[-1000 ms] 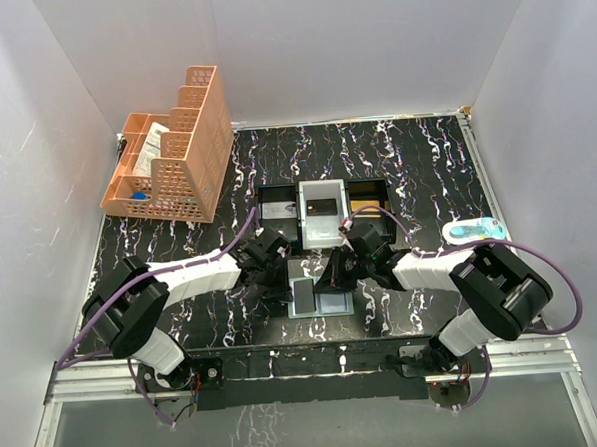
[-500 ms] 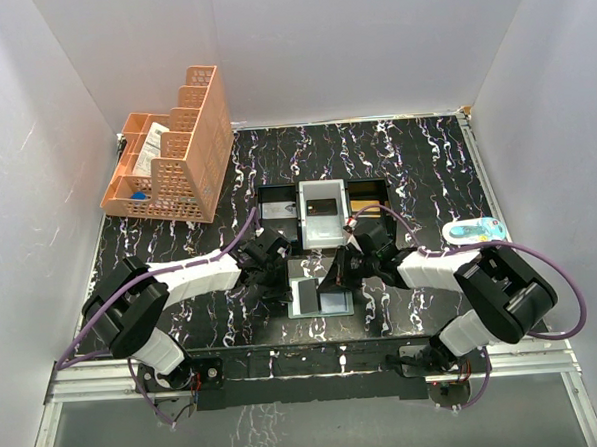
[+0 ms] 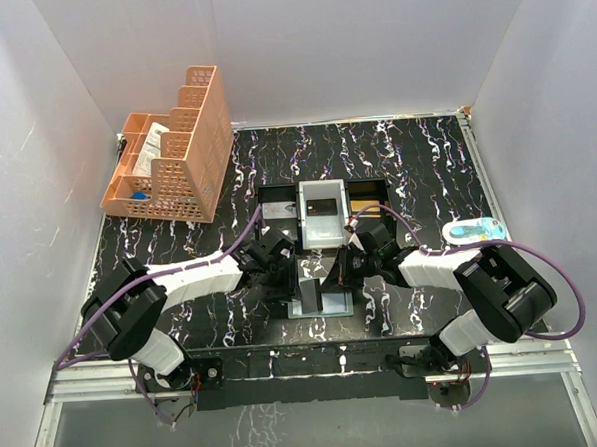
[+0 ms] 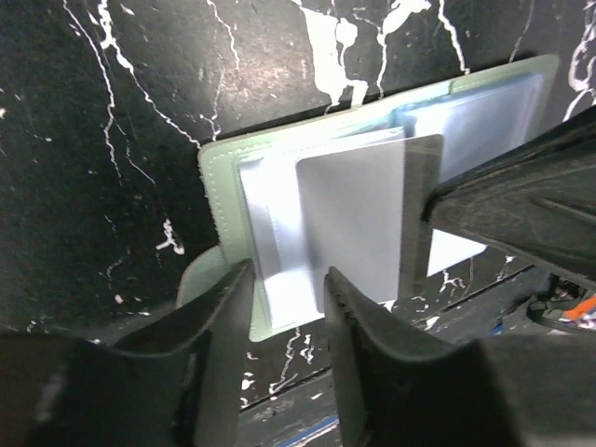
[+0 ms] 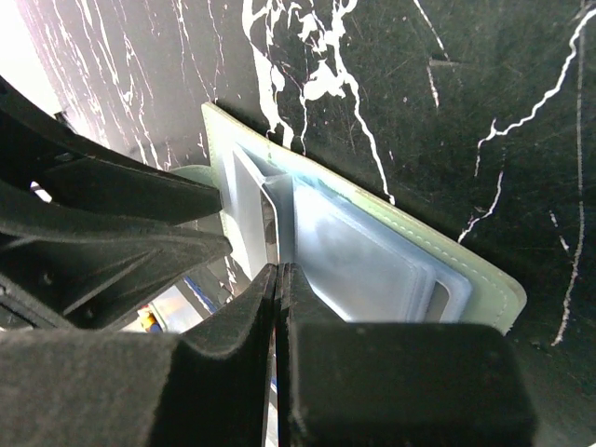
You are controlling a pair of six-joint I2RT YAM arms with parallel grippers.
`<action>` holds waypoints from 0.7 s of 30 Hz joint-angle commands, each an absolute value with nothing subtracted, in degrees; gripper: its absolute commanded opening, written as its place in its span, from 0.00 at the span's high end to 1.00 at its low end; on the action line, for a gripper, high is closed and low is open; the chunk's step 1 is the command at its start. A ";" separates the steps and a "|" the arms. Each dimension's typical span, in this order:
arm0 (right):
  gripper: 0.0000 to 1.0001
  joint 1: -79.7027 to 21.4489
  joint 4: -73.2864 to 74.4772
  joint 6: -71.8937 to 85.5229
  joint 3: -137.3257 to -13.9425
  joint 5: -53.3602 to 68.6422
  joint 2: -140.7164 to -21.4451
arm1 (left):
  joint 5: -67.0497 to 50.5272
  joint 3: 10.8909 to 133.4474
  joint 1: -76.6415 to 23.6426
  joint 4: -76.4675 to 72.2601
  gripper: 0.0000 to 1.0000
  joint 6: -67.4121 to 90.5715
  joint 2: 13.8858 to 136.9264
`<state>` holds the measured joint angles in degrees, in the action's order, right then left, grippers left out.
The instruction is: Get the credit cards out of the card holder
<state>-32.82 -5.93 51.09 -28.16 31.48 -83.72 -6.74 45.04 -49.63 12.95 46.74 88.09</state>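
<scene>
The card holder (image 3: 331, 303) lies open on the black marbled table between the arms, grey-green rim and pale shiny inside (image 4: 223, 177) (image 5: 372, 261). My right gripper (image 3: 338, 277) (image 5: 279, 279) is shut on the edge of a pale grey card (image 3: 309, 280) (image 4: 358, 214). The card stands tilted up out of the holder's left panel and shows edge-on in the right wrist view (image 5: 277, 228). My left gripper (image 3: 285, 281) (image 4: 284, 317) is open, its fingers straddling the holder's near left edge, with nothing between them.
A black-and-white three-compartment tray (image 3: 323, 214) sits just behind the holder, with a dark card in its middle section. An orange lattice organiser (image 3: 170, 155) stands at the back left. A white and blue object (image 3: 474, 230) lies at the right edge.
The right gripper has raised a card from flat in the holder to standing tilted above it. The left gripper has shifted slightly right, toward the holder.
</scene>
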 commanded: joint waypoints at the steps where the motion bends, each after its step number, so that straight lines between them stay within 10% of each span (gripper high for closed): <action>1: 1.00 -32.60 -8.52 50.91 -27.99 32.52 -83.83 | -5.65 47.44 -50.34 14.75 0.61 45.27 83.84; 21: 1.00 -32.59 -9.71 52.50 -27.78 32.08 -84.29 | -10.94 43.36 -50.32 9.02 0.91 48.55 89.48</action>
<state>-32.82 -6.28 51.59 -28.05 31.44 -84.49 -12.84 45.04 -50.06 6.17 48.12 91.13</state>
